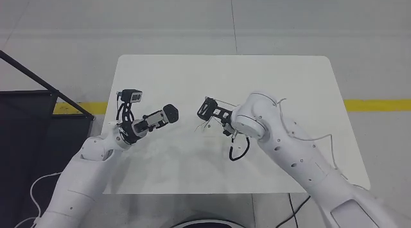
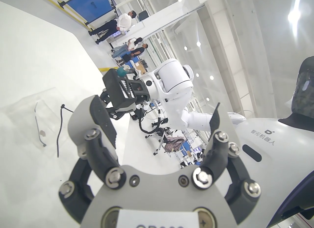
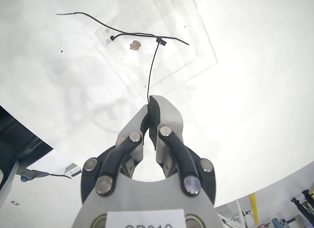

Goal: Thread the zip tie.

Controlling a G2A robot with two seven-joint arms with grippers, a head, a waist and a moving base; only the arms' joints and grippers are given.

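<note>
My right gripper [image 3: 150,102] is shut on the tail of a thin black zip tie [image 3: 152,67]. Its strap runs up to its small head [image 3: 161,41] over a clear plastic sheet [image 3: 176,25]. A second black tie [image 3: 93,19] lies across the sheet and crosses at that head; I cannot tell whether it passes through. In the top view the right gripper [image 1: 205,108] hangs over mid-table, with the ties [image 1: 203,126] beside it. My left gripper [image 2: 157,108] is open and holds nothing. It hovers just left of the right one [image 2: 120,91], and the top view shows it [image 1: 171,114] a short gap away.
The white table [image 1: 270,80] holds the clear sheet [image 2: 22,106] and the black ties. A small brown scrap [image 3: 135,45] and a few dark specks lie on or near the sheet. A black frame and dark panel [image 1: 26,119] stand off the table's left side.
</note>
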